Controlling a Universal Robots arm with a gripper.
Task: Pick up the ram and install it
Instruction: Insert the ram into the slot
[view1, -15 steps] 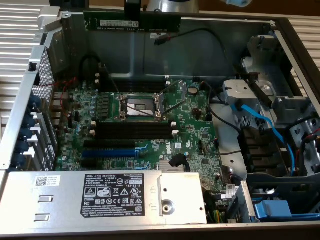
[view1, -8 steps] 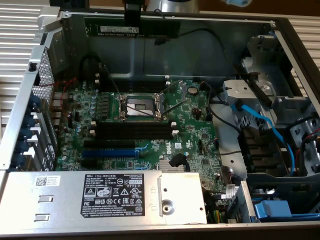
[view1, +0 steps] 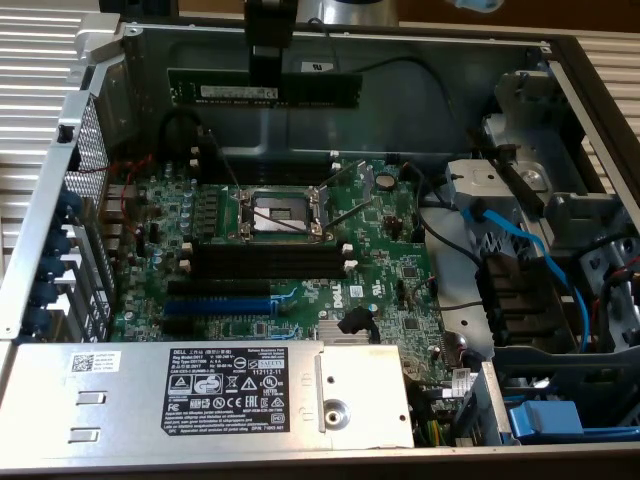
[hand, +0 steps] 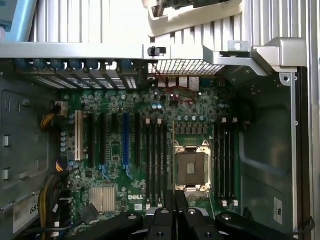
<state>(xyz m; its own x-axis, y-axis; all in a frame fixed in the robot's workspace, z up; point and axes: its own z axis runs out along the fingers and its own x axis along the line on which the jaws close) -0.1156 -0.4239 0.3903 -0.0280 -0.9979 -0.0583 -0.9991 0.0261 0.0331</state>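
From my remote seat I see the gripper (view1: 268, 72) clamped on the ram (view1: 265, 91), its fingers pinching the green stick near the middle. The stick hangs level in the air in front of the grey back wall of the open computer case (view1: 60, 200). In the exterior view the ram sits at twelve o'clock from the CPU socket (view1: 277, 212), well apart from the board. The black memory slots (view1: 270, 262) lie at six o'clock from that socket, and the blue expansion slot (view1: 215, 301) is at about seven. The power supply (view1: 200, 395) fills the six o'clock edge. In the wrist view I see the ram (hand: 173, 155) edge-on between the gripper (hand: 174, 207) fingers, over the motherboard (hand: 115, 150).
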